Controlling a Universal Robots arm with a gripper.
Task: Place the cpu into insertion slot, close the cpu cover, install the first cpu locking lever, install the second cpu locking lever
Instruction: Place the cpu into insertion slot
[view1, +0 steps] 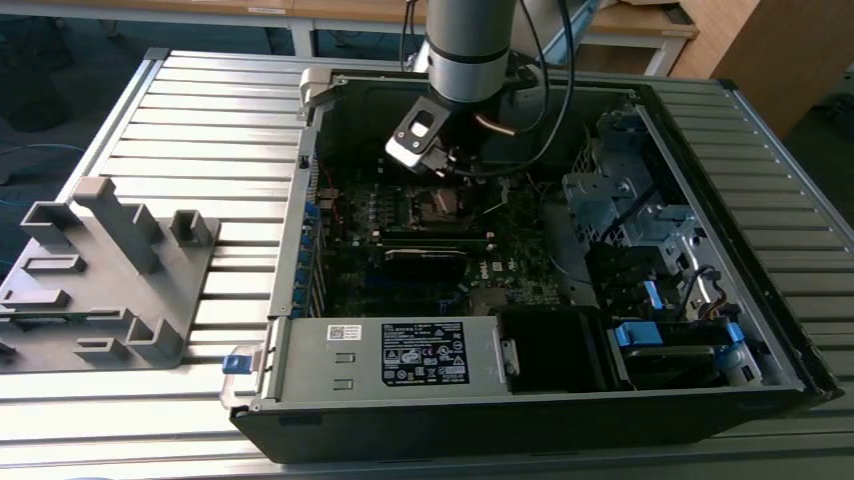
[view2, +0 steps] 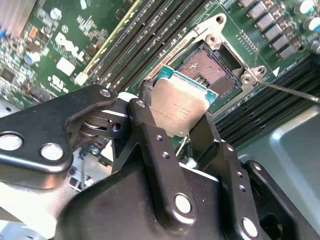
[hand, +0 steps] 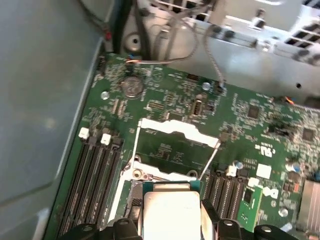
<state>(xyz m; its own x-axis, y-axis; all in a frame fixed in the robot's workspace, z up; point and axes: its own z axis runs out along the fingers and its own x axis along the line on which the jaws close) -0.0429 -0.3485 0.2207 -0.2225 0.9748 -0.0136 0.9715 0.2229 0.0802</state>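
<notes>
Black fingers (view2: 150, 142) of your pincer (view2: 175, 119) sit closest to the lens in the second wrist view. They are clenched on the cpu (view2: 177, 102), one finger on each of two opposite edges. You are holding the chip with its dull silver top towards the camera and its green rim showing at the far edge.

Just past the fingertips lies the open socket (view2: 209, 70), its dark field of contacts bare. The chip's far corner overlaps the socket's near edge here, but you cannot tell whether the two touch.

In the first wrist view, right ahead of the pincer, the cpu cover (hand: 176, 129) stands tilted up on its hinge, with the board visible through its window. Two thin wire levers (hand: 210, 159) are raised, one off each side of the cover. Rows of memory slots (hand: 95, 175) run along both sides of the pincer.

In the exterior view your pincer hangs inside the computer case (view1: 534, 425), low over the motherboard (view1: 521, 275), with the socket just beneath it. Well away from the pincer, against the case wall, sits the labelled power supply (view1: 400, 350). Outside the case a grey fixture (view1: 114, 270) rests on the slatted table (view1: 214, 130).
</notes>
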